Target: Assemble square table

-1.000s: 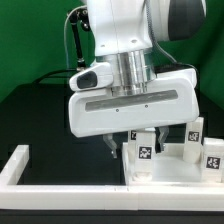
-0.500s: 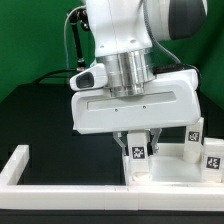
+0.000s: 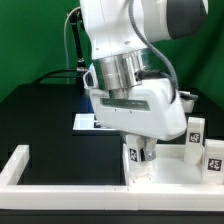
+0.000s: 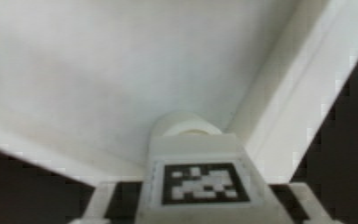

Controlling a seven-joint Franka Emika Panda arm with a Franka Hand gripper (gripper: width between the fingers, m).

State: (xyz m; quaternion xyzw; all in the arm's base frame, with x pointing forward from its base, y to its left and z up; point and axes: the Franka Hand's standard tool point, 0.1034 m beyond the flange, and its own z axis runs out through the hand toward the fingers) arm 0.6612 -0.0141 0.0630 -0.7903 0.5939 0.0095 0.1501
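The square table slab (image 3: 168,172) lies at the exterior view's lower right, white with a raised rim. My gripper (image 3: 139,150) is shut on a white tagged leg block (image 3: 133,157) and holds it upright over the slab's near corner at the exterior view's left. I cannot tell if the leg touches the slab. In the wrist view the leg block (image 4: 199,178) sits between my fingers (image 4: 101,203), tag facing the camera, with the slab's surface (image 4: 123,70) and its rim (image 4: 313,80) beyond it. Two more leg blocks (image 3: 197,130) (image 3: 213,158) stand on the slab's right side.
Long white border bars run along the exterior view's left (image 3: 14,166) and front (image 3: 70,196). The marker board (image 3: 86,122) lies on the black table behind my arm. A green backdrop stands at the rear.
My wrist has turned, so the hand's wide face now angles toward the exterior view's left. The held leg block has stayed about where it was.
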